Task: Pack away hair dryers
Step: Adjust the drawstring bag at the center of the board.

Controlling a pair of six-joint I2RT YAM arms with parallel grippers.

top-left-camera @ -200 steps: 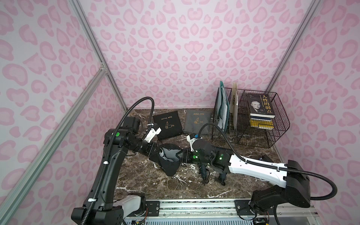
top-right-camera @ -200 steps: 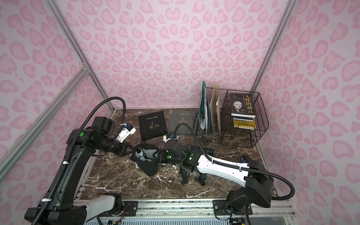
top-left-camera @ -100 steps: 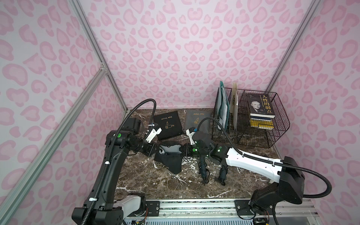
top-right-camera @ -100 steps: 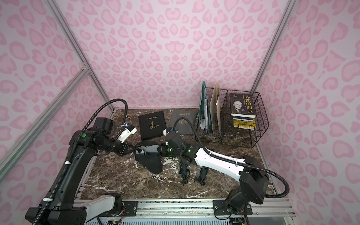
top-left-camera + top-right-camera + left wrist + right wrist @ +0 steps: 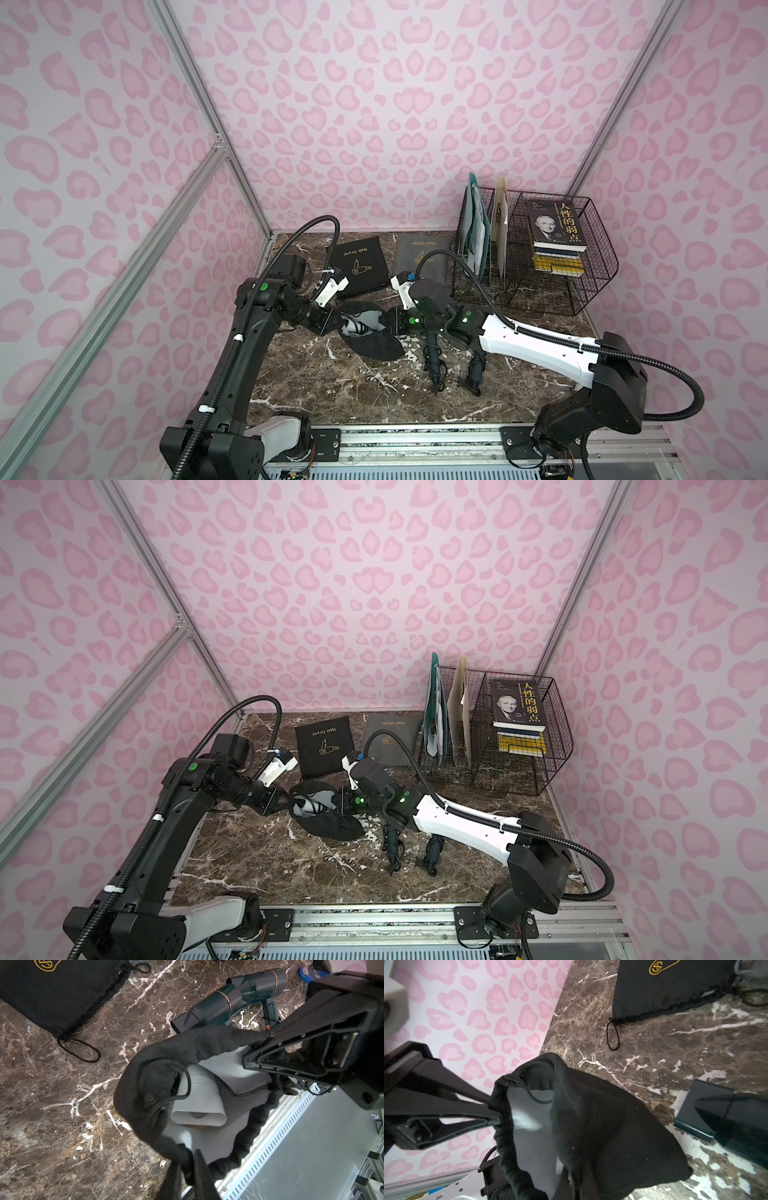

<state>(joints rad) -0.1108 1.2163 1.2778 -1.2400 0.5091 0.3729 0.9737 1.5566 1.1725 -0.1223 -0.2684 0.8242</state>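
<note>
In both top views the left gripper and the right gripper face each other across the mouth of a black drawstring pouch. Each is at 1 side of the rim, so the mouth stands open between them. The white hair dryer lies inside, between the 2 sets of jaws and slightly below them. A teal hair dryer and a second teal hair dryer lie behind the right jaws, under that arm. Only their handles and bundled cords show.

In the left wrist view the left gripper's fingers have the rim bunched between them. It reads as a pinch, possibly a loose one. The right gripper is clamped shut on the opposite rim. The white hair dryer points its flat nozzle out of the mouth towards the left jaws, its barrel running roughly from jaw to jaw.

In the right wrist view the left gripper meets the rim at its tips. Grey lining shows, but the dryer is hidden. The right jaws themselves are too dark to make out here. The teal hair dryer rests on the marble table just beside the pouch, nozzle towards it.

The white dryer looks seated, so the coming move likely turns on the mouth held between the jaws. For the 2 teal dryers, the right arm is nearer.
</note>
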